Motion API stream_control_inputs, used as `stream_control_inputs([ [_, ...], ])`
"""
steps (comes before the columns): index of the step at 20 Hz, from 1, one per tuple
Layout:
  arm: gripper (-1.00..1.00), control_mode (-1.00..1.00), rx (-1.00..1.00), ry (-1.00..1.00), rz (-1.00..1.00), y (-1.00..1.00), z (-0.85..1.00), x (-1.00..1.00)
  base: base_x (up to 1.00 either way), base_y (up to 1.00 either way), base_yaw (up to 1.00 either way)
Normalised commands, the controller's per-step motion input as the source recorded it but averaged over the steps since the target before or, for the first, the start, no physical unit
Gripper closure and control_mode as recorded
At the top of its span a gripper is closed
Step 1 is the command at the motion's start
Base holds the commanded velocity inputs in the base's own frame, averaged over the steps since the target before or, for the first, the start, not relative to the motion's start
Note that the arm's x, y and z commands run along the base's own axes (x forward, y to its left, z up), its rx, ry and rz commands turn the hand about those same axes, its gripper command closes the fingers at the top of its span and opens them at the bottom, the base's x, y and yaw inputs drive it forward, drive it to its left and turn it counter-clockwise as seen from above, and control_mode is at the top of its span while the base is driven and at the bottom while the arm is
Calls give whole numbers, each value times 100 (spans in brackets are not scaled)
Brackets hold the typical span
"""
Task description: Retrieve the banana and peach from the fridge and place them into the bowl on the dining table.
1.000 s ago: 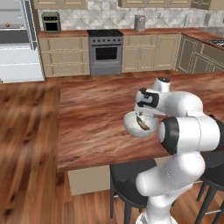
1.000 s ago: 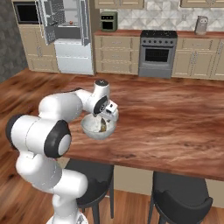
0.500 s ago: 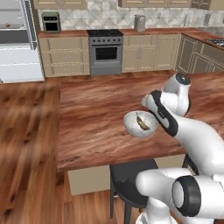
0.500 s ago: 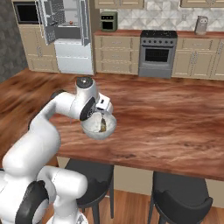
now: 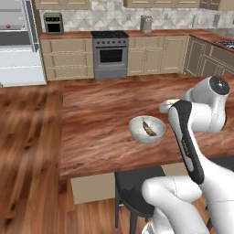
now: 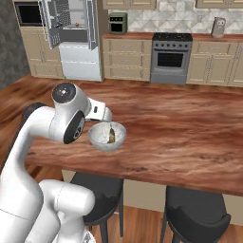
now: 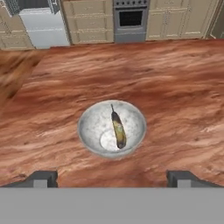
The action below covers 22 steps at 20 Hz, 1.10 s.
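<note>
The banana (image 7: pixel 118 130) lies inside the bowl (image 7: pixel 89 118), which stands on the worktop (image 7: pixel 175 96) near its front edge. The pincer (image 7: pixel 111 178) is drawn back and up from the bowl, released and empty, its two tips wide apart. The peach (image 6: pixel 76 23) seems to be the small orange spot on a shelf of the fridge (image 6: pixel 71 40), whose doors are open, far across the kitchen. The risk I see: when the base drives away, the arm could sweep low, hit the rim and push the bowl over the near edge
</note>
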Motion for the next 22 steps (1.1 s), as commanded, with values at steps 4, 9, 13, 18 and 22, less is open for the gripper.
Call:
stream_control_inputs([
  [4,-100,-100,-7,0,9,7,100,-94,0,0,0],
  [9,-100,-100,-8,0,7,17,72,-73,0,0,0],
  [13,-100,-100,-9,-8,-2,16,39,-42,0,0,0],
  [18,-100,-100,-2,-2,-2,4,6,-4,0,0,0],
  [22,-100,100,0,0,0,0,0,0,-14,0,0],
])
